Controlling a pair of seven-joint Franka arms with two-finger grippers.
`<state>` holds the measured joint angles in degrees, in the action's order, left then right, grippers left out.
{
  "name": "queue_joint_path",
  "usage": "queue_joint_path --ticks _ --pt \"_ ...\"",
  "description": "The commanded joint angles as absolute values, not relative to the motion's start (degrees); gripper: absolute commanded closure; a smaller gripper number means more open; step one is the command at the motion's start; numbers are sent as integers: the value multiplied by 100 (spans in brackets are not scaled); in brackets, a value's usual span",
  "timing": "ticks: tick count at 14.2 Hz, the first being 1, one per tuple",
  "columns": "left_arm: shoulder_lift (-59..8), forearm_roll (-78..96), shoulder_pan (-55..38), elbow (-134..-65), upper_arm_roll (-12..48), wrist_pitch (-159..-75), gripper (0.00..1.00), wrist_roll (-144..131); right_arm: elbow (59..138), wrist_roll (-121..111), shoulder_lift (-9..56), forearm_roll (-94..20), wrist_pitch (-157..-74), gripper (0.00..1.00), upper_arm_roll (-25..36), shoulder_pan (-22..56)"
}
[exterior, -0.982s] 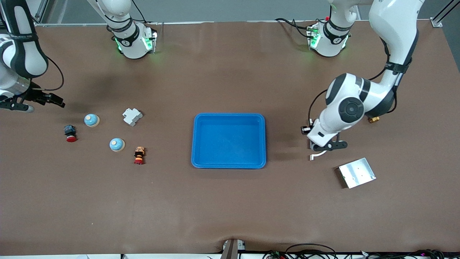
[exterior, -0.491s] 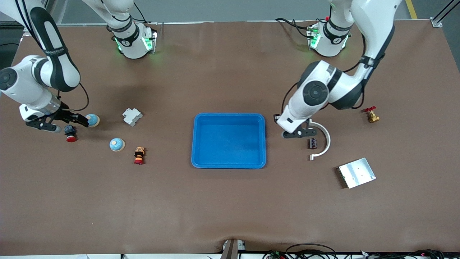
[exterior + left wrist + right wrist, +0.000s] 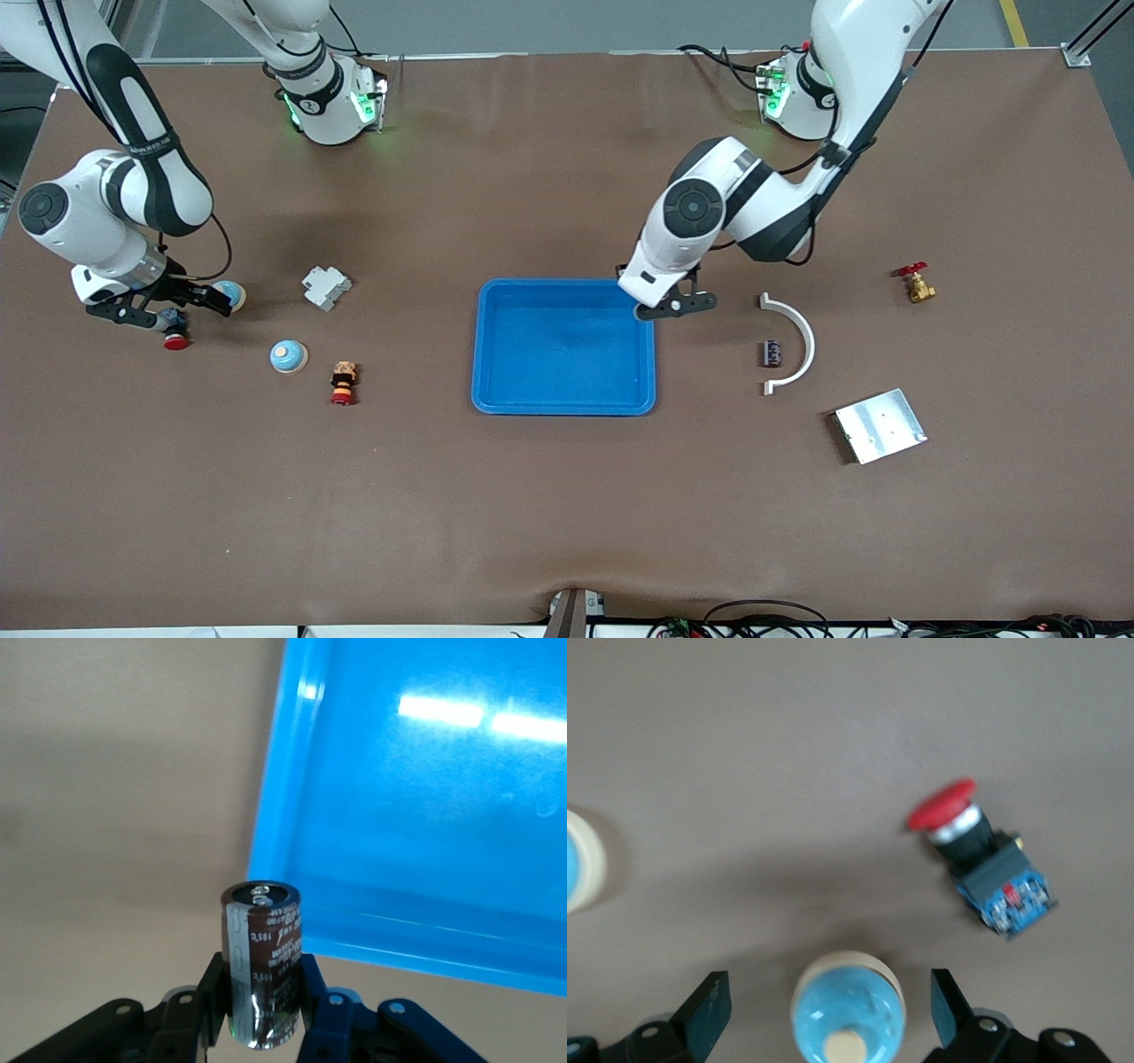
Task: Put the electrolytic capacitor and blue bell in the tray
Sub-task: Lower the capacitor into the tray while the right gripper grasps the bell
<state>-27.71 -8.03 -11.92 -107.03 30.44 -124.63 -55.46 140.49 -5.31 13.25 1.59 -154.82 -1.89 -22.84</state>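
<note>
Left wrist view shows my left hand point(image 3: 266, 1028) clamped on the electrolytic capacitor point(image 3: 262, 964), stiff, slick-sleeved and light by my guess, just over the tray point(image 3: 564, 393) rim. My right hand point(image 3: 828, 1014) straddles one blue bell point(image 3: 848, 1010), fingers spread; I'd pinch its rigid base.

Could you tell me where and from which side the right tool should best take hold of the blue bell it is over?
Probably from straight above, pinching the blue bell low across its cream base, where the sides are widest. It sits upright and its dome is smooth and rounded, so fingers would slip higher up. The open right tool already straddles it; the red push button lies apart.
</note>
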Motion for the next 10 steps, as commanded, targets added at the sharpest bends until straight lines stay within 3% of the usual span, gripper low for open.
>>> queue_joint_path --ticks 1,10 --pt "-3207 -1255 -1292 -10354 3023 -12454 100 -6045 14334 -703 1362 158 -15863 0 -229 -2478" --pt "-4104 -1397 -1608 -9712 2979 -12630 100 -7504 14722 -712 1389 158 -16286 0 -229 -2540"
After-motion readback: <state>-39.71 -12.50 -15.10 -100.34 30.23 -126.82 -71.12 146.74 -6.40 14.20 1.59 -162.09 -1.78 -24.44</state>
